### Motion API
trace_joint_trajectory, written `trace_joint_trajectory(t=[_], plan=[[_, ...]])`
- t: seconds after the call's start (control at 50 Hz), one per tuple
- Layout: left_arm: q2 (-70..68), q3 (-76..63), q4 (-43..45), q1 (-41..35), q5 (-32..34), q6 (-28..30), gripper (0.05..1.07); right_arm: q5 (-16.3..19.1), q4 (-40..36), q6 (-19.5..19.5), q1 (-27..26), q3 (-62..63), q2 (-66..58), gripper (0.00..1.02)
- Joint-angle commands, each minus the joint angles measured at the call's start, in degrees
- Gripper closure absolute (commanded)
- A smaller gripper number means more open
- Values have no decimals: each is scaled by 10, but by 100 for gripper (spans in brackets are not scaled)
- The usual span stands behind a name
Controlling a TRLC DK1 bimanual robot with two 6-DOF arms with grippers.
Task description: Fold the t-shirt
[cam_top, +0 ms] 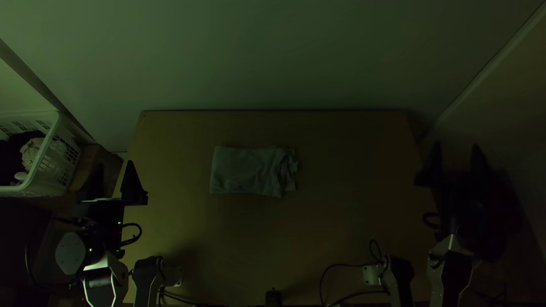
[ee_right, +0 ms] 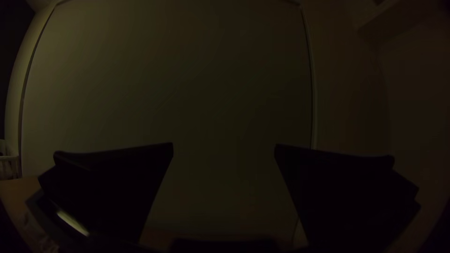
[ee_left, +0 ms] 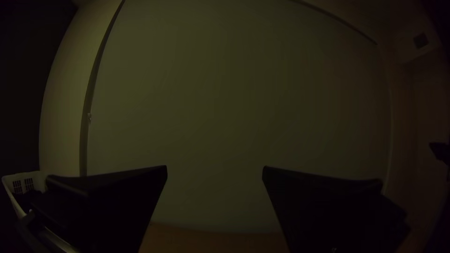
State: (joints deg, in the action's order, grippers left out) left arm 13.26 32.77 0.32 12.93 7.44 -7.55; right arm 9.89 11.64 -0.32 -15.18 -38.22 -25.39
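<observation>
T-shirt (cam_top: 247,170), laid as a compact, roughly rectangular folded bundle on the bench (cam_top: 341,227), slightly left of centre and toward the far side. The cloth should handle as light, soft and limp, with no risk of breakage, though its layers may slip over one another. Its left end is straight and fairly smooth and would probably give a clean hold at the corners; the middle is lightly creased; the right end is ruffled, with uneven edges, and would call for a deeper pinch to catch all layers together. Left claw (cam_top: 115,164), at the bench's left edge: fingers spread wide, grasping nothing. Right claw (cam_top: 456,145), beyond the bench's right edge: likewise released, fingers well apart, well clear of the cloth.
</observation>
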Motion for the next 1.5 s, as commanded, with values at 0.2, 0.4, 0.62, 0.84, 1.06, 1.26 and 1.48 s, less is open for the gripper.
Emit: trace_joint_trajectory(t=[0.2,0.4,0.62,0.84,1.06,1.26,1.48], plan=[[-135,-140,48,17,-9,8,11,-1,25,-3,2,73,60,3],[-136,-199,124,19,-20,25,11,-1,62,-10,24,163,145,3],[-136,-264,186,19,-21,39,11,-1,72,-14,24,252,242,3],[-136,-313,187,23,-23,68,10,-8,64,-19,11,303,257,3],[-135,-330,107,21,-23,47,10,-17,50,-40,7,381,257,3],[-134,-328,3,19,-27,34,10,-38,-80,-14,1,381,258,3],[-133,-327,-3,24,-45,34,10,-101,-123,-12,-6,377,256,3]])
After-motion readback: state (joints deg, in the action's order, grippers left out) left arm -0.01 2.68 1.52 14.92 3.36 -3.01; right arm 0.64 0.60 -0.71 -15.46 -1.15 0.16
